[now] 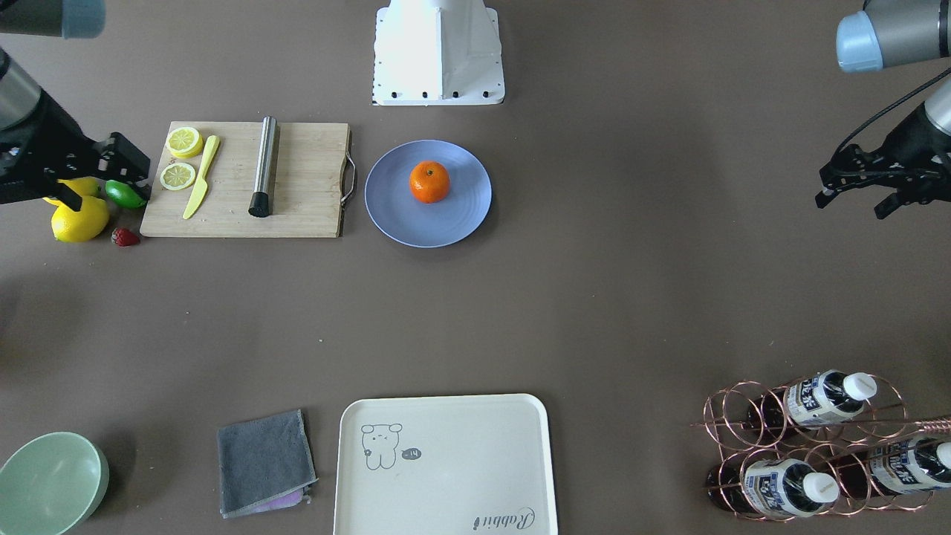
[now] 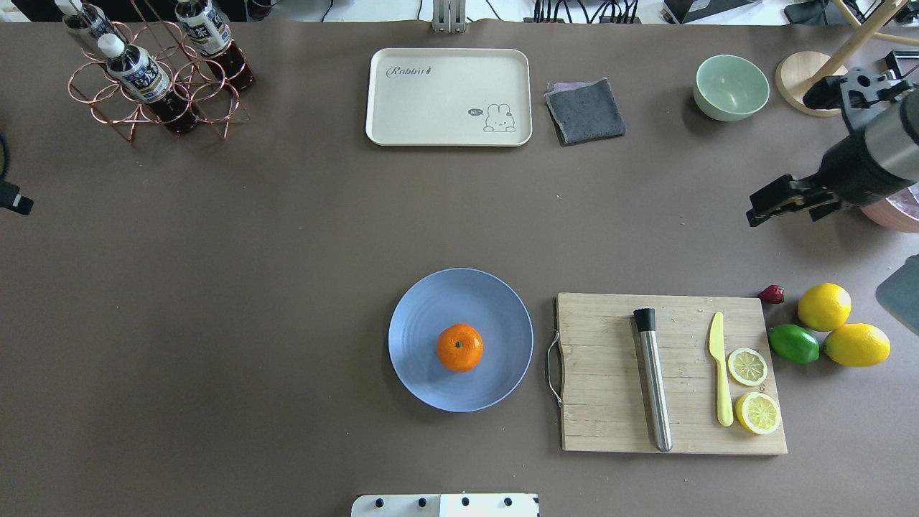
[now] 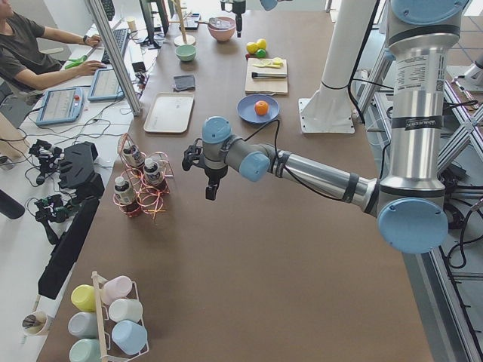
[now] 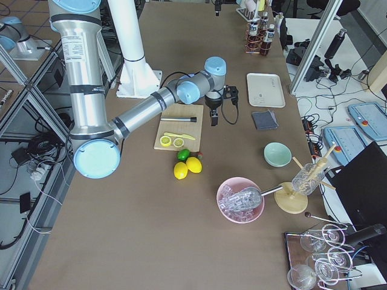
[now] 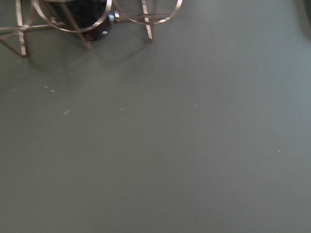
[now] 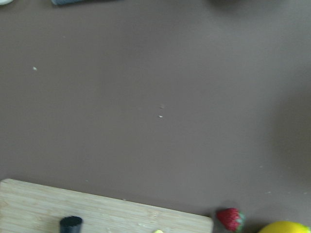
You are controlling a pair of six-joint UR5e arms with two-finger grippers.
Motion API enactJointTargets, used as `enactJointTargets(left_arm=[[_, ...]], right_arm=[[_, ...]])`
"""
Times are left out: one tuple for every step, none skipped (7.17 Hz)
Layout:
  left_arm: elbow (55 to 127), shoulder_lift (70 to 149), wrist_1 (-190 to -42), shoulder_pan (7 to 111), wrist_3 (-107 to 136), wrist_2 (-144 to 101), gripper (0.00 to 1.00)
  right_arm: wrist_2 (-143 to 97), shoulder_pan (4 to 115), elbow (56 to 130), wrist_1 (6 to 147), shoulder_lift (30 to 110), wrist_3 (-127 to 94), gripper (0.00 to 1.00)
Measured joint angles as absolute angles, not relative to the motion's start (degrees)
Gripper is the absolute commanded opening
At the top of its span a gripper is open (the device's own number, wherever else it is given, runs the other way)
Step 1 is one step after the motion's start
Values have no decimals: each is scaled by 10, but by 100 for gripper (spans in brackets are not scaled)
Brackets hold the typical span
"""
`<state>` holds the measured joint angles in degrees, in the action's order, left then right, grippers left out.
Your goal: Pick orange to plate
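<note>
1. I see the table (image 2: 287,287), with the cutting board (image 2: 603,373) on its right half.
2. The plate (image 2: 423,323) sits just left of the board.
3. The right gripper (image 2: 784,210) hangs beyond the board's far corner, fingers spread, nothing between them.
4. The left gripper (image 1: 851,204) hangs at the table's left edge, fingers apart and empty.
5. The orange (image 2: 459,347) rests mid-plate, well apart from both grippers.

Orange (image 2: 459,347) sits on the plate (image 2: 431,384), far to the left of the right end effector (image 2: 782,208) and closer to the robot; cutting board (image 2: 610,373) lies between them, lemons (image 2: 824,306) and lime (image 2: 793,344) just to the right of it. Bottle rack (image 2: 188,79) lies beyond the left end effector (image 1: 853,204)
</note>
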<state>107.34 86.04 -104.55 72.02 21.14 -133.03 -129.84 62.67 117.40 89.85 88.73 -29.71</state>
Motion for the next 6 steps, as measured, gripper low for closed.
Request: enactJointTargets(left_arm=[[1071, 832, -1046, 755, 171, -1336, 97], [1069, 810, -1047, 785, 145, -1337, 97], [1068, 792, -1053, 805, 119, -1337, 97], [1068, 776, -1063, 819, 86, -1336, 97], [1067, 768, -1070, 825, 68, -1335, 97], [1067, 765, -1073, 829, 60, -1334, 97]], right_arm=[[-1314, 690, 1166, 899, 943, -179, 100], [-1328, 759, 1149, 899, 992, -59, 100], [-1338, 828, 1119, 900, 1023, 52, 100], [-1342, 885, 1087, 904, 1038, 138, 100], [-1343, 921, 1069, 914, 1044, 187, 100], [-1343, 943, 1062, 922, 1047, 211, 100]])
